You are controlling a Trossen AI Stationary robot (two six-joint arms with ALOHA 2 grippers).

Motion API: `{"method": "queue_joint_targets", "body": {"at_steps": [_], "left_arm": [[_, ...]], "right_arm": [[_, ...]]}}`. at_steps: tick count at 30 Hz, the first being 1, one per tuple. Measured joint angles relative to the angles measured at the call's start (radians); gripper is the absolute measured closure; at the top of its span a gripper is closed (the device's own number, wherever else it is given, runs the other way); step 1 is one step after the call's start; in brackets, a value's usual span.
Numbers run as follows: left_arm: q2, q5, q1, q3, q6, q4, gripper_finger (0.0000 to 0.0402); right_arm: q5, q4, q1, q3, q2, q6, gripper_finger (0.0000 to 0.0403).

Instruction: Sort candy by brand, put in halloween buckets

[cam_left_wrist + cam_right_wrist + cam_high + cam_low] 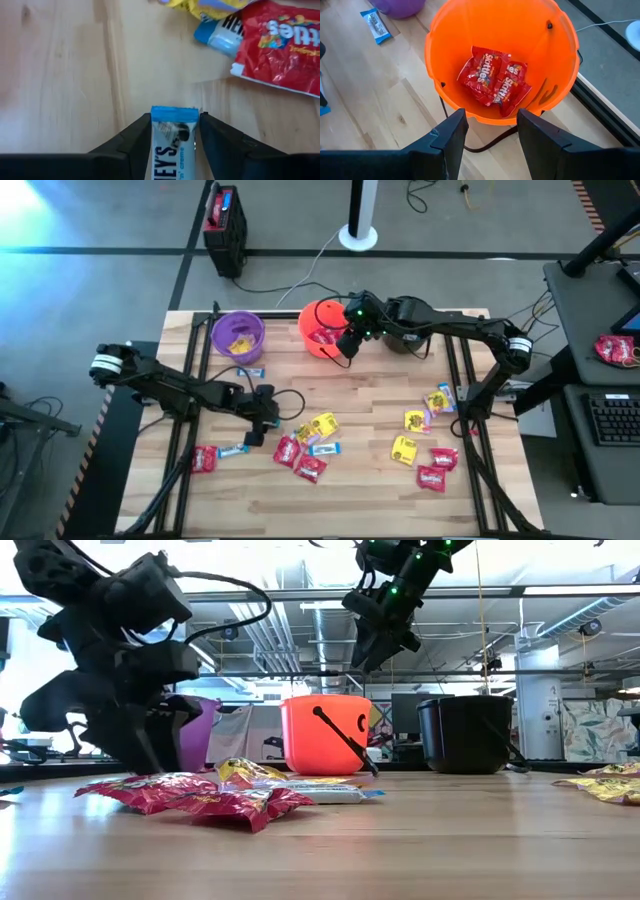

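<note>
Down low, left gripper (175, 131) open around blue-and-white candy (173, 142), right gripper (487, 131) spread above orange bucket (440, 30)

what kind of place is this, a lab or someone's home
Most likely a robotics lab or workshop: exposed ceiling ducts, a desk with a keyboard beside the wooden table, and cables across the concrete floor.

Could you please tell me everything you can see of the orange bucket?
The orange bucket is a round pail of glossy plastic, standing upright on the wooden table between the purple bucket and the black one. Its thin black handle hangs down outside. Red Skittles packets lie inside. The right gripper hovers open above its rim, not touching.
</note>
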Motion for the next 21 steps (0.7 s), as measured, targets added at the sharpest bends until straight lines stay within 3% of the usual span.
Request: {"method": "queue_joint_targets", "body": {"at_steps": [11, 21], "left_arm": [[0.010, 0.029, 0.012, -0.002, -0.012, -0.002, 0.0193], [0.074, 0.181, 0.094, -0.011, 0.020, 0.069, 0.0238]], "right_arm": [[0.001, 0.001, 0.000, 0.000, 0.000, -0.013, 0.0236], [0.002, 0.001, 0.000, 0.000, 0.000, -0.015, 0.0236]]}}
